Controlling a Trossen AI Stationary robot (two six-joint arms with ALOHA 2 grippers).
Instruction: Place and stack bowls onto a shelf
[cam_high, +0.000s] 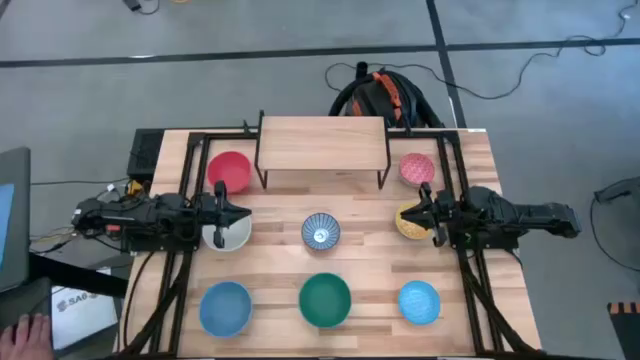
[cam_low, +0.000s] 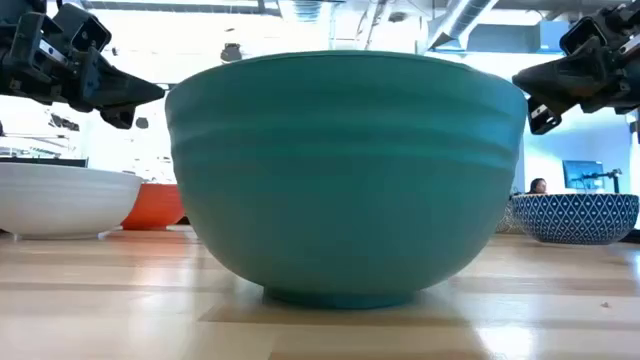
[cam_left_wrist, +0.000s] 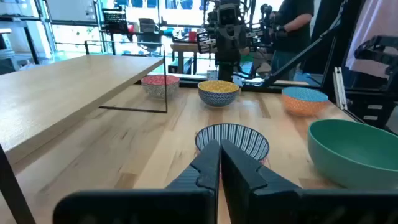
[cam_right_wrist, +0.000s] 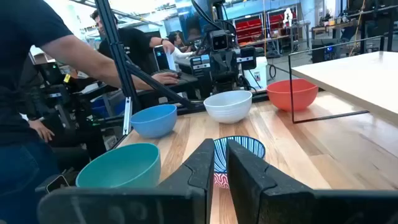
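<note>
Several bowls rest on their bases on the tabletop: red (cam_high: 231, 170), white (cam_high: 230, 235), blue-white striped (cam_high: 321, 231), yellow (cam_high: 409, 224), pink patterned (cam_high: 417, 168), green (cam_high: 325, 299), and two light blue (cam_high: 225, 306) (cam_high: 419, 301). The shelf (cam_high: 322, 145) stands at the far side, its top board bare. My left gripper (cam_high: 243, 212) hovers shut over the white bowl's far rim, raised above it in the low view (cam_low: 150, 95). My right gripper (cam_high: 421, 210) hovers slightly open over the yellow bowl, also raised (cam_low: 522, 82). Both point toward the striped bowl (cam_left_wrist: 232, 139) (cam_right_wrist: 239, 149).
Black frame rails (cam_high: 190, 180) run along both table sides by the arms. A backpack (cam_high: 385, 98) lies on the floor beyond the shelf. People stand past the table's side (cam_right_wrist: 37, 74). Bare wood (cam_high: 322, 195) lies between the shelf and the striped bowl.
</note>
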